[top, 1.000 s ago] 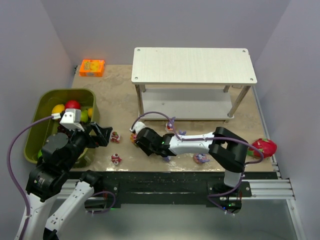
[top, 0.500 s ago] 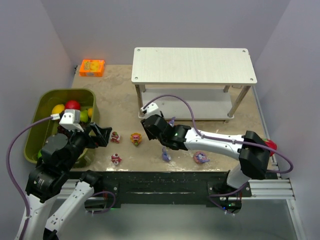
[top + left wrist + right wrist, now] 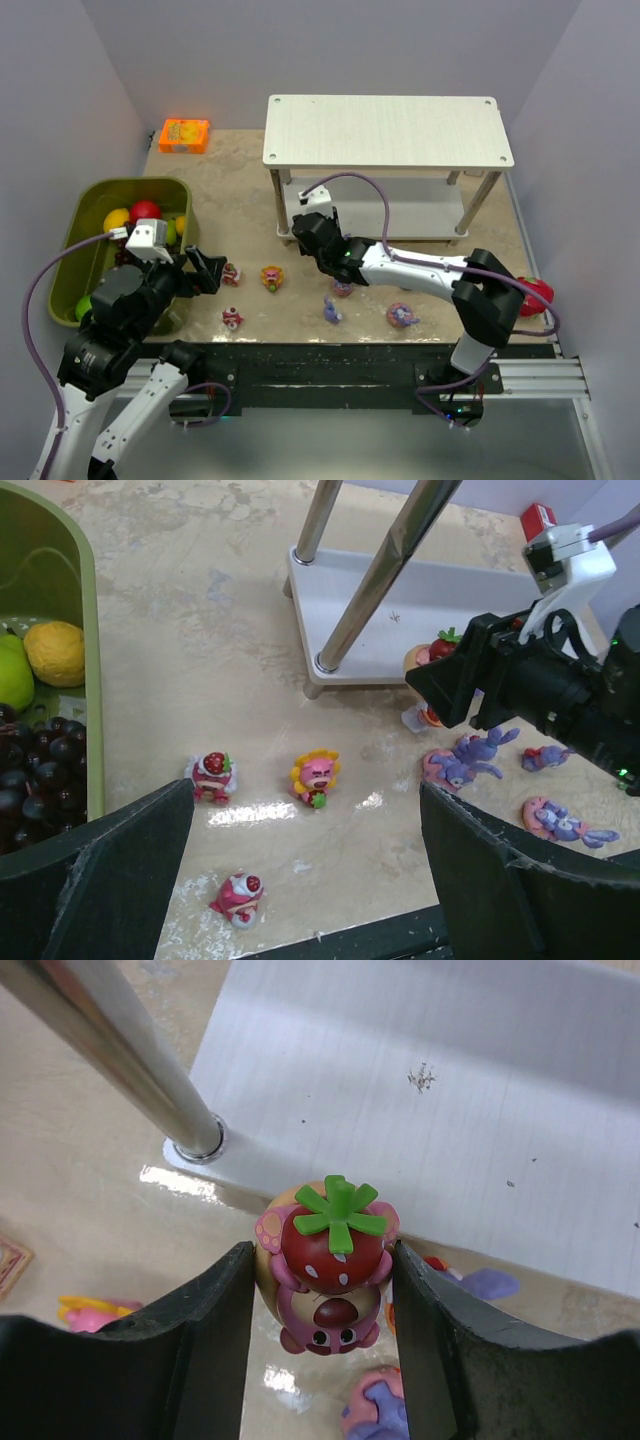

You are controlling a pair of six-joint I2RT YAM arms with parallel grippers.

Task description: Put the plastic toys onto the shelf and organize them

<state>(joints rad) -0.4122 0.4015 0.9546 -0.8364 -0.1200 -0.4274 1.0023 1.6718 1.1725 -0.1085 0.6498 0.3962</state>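
The right claw gripped a strawberry-topped toy by the shelf's near-left corner, the left claw gaped, and the toy wanted setting upright, well inboard, clear of the leg.

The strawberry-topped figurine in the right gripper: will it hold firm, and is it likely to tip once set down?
Likely stiff: the strawberry-topped figurine looks undeformed in the right gripper. Its glossy, rounded sides could slip in a light pinch. Its big head over small feet suggests it may topple on the shelf.
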